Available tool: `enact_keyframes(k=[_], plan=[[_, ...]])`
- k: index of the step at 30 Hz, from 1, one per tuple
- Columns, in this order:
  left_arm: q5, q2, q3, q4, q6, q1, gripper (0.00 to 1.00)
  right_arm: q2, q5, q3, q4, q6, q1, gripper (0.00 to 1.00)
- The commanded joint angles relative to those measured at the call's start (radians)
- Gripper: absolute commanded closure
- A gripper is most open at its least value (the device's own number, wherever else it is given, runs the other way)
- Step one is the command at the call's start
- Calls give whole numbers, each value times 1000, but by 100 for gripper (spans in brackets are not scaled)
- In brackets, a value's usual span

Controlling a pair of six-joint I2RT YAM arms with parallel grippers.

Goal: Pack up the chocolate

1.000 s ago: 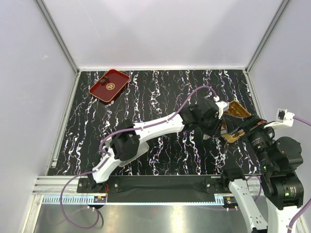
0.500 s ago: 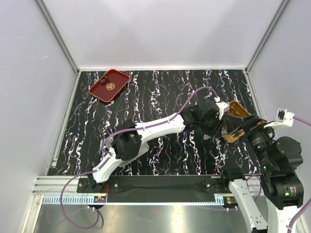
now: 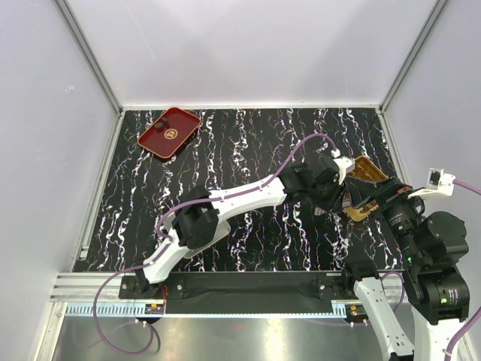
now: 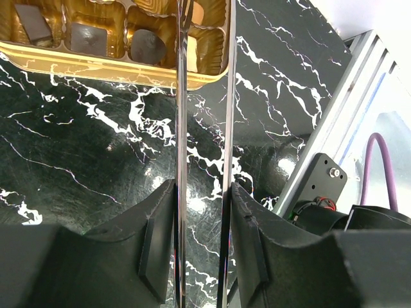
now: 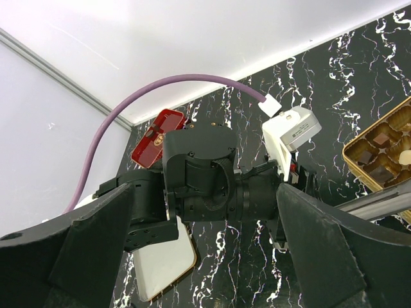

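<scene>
A: Where's the chocolate?
B: The dark brown chocolate pieces sit in the gold compartmented box, three o'clock on the black marbled table.
A: Claws?
B: The left gripper has its blades narrowly apart, and I cannot tell its hold; the right gripper gapes wide, empty.

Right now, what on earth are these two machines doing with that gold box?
The left arm is stretched across the table. Its pincer is clamped on long metal tongs, whose tips reach over the near edge of the gold box. Several of the box's compartments hold chocolate pieces. The right arm's pincer is open, holds nothing, and is held high above the table. A red tray sits in the far left corner with what look like a few dark pieces on it.
</scene>
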Motion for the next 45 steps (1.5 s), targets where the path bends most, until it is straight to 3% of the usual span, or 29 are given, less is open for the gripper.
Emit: enact_keyframes(k=[1,6,12,19,27,34,41,45], plan=[[-45,-114,36,52,16,-1,60,16,-4,12,31,-1,5,0],[-180,-184,78,-77,36,24,60,16,2,20,27,-4,5,0],[-324,-336,29,-220,86,188,60,13,4,15,21,-4,7,0],[-332,-488,-118,-292,82,604,60,1,-4,-20,39,0,7,0],[-428,-479,-286,-251,74,908,60,7,7,-22,51,-16,7,0],[-480,-367,-283,-205,68,992,60,20,-8,-29,54,-21,7,0],[-531,-246,-157,-260,77,1012,61,34,-4,-45,73,-24,7,0],[-553,-232,-168,-237,89,1019,61,40,-2,-58,83,-30,5,0]])
